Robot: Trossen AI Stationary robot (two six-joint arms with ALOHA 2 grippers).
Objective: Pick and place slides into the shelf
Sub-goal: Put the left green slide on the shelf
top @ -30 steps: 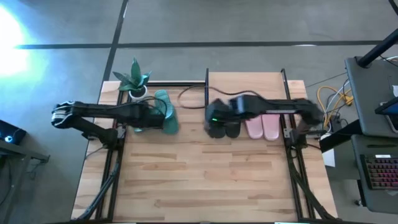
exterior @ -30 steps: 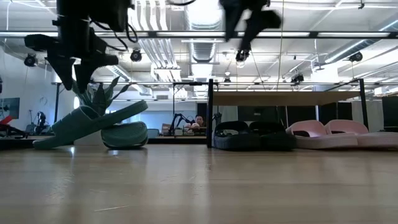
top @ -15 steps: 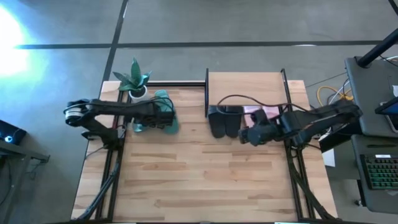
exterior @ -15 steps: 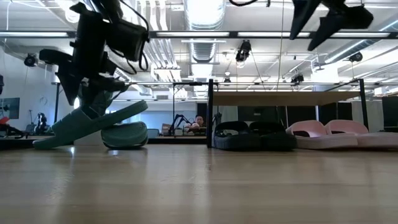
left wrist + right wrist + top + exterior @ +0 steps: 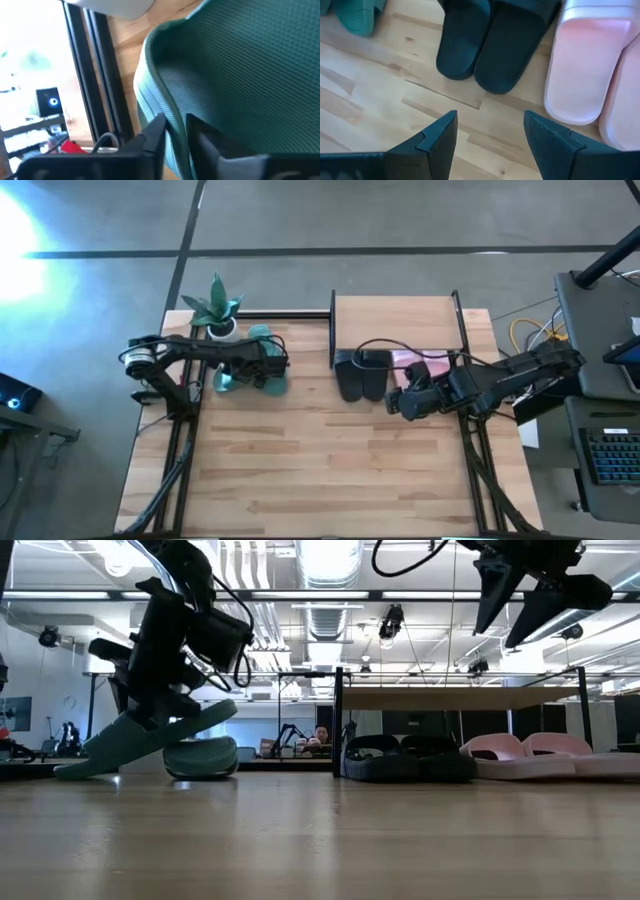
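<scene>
Left pincer (image 5: 175,131) grips teal slide (image 5: 240,75) edge (tilted); right pincer (image 5: 490,131) open.

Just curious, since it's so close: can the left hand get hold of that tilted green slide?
Yes. The left hand is right at the tilted teal-green slide, and its wrist view shows the slide's edge between the fingers. They have closed on it.

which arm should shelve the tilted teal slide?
Left. The left gripper is already closed on the edge of the tilted teal slide; the right gripper hangs open in front of the black slides.
</scene>
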